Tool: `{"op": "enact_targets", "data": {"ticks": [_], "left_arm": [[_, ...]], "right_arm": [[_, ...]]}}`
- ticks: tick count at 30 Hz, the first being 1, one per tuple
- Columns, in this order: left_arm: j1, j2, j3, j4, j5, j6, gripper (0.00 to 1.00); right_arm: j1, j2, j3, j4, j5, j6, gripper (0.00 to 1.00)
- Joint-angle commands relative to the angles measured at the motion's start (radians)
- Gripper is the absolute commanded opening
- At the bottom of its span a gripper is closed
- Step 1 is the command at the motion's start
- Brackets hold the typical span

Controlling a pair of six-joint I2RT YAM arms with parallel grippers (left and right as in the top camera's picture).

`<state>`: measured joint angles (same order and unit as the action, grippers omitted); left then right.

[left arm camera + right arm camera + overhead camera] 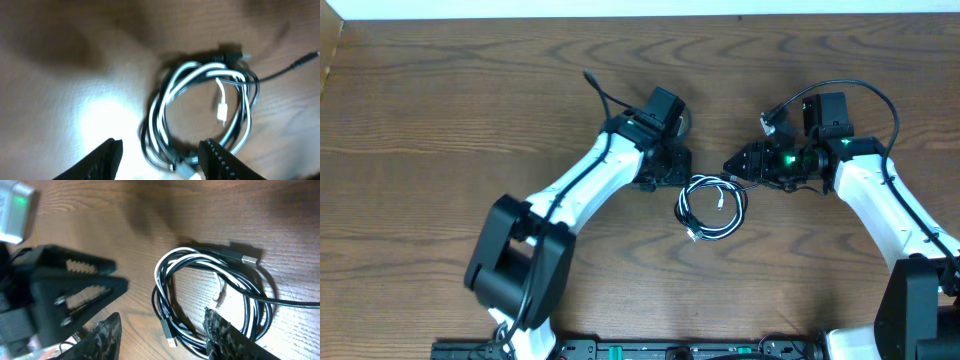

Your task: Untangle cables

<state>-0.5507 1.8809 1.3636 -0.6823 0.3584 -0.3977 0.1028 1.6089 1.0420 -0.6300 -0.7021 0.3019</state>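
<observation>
Tabletop (440, 120): flat brown wood grain, with a bright glare patch in the left wrist view; left arm (582, 178) and right arm (880, 195): white shells, black joints, thick black wires on them; green light (788, 158) glows on the right arm just behind its tool.

Left tool (162, 160): jaws wide apart and holding nothing; its black fingers (107, 160) are rough-edged and blurred. Right tool (165, 340): jaws also wide apart and holding nothing; its fingers (225, 340) are black with a speckled texture. From the right wrist view the left tool shows ridged, toothed pads.

Cables (712, 207): one round loose coil, flat on the tabletop, just ahead of both tools and between them; its near edge reaches the gap between the fingers in each wrist view, touching cannot be told. Black cable (270, 300): thin, glossy, several loops, with one strand running off beyond the coil on the side toward the right tool. White cable (175, 85): thin, smooth, wound in with the black loops.

Metal plug (248, 259): flat, rectangular, at the far rim of the coil from the right tool. White plug (222, 111): small, oblong, hanging inside the ring.
</observation>
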Motion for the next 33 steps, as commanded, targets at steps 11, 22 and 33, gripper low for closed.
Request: {"op": "enact_targets", "data": {"ticks": [11,22,33], "left_arm": [[-0.012,-0.005,-0.114,-0.047,-0.087,-0.295,0.36],[-0.043,-0.005,-0.179,0.068,-0.027,-0.335,0.36],[-0.091,-0.005,-0.246,0.147,-0.030,-0.407,0.36]], "right_arm": [[0.002,-0.010,0.011,-0.020,0.005,-0.031,0.55],[0.002,-0.010,0.011,-0.029,0.019,-0.030,0.56],[0.002,-0.010,0.011,-0.037,0.019,-0.030,0.56]]}}
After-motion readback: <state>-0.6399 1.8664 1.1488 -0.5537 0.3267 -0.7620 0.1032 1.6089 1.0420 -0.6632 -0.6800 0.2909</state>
